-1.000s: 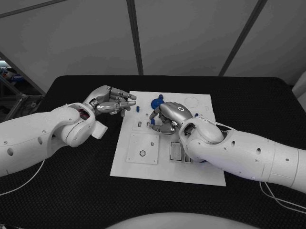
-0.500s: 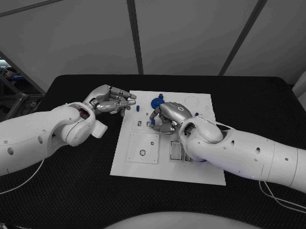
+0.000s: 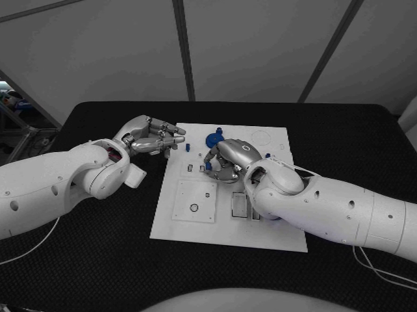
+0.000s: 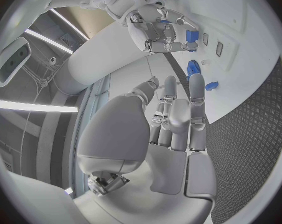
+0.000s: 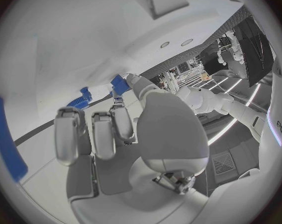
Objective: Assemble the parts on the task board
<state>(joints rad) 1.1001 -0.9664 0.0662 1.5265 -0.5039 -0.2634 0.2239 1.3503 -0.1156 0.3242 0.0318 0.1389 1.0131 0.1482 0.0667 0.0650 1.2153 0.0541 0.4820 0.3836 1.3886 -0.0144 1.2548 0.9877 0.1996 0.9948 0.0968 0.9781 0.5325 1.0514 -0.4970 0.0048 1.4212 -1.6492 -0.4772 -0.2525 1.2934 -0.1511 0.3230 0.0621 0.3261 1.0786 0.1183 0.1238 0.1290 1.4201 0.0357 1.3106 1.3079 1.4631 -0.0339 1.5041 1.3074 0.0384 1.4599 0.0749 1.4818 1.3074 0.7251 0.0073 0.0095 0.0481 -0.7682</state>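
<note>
Both hands are working at the task board's (image 3: 265,237) far end: the right hand (image 3: 229,160) is apparently pinching a small blue part (image 5: 120,83) for seating, while the left hand (image 3: 153,138), fingers curled on nothing, is waiting.

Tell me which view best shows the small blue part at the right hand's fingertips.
Right wrist view: the small blue part sits close at the right hand's fingertips. In the left wrist view it is smaller; in the head view it is smaller still.

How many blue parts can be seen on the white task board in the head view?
3 at least: a round blue part near the far edge of the task board, a small blue peg beside the left hand, and one at the right hand, which may hide others.
</note>
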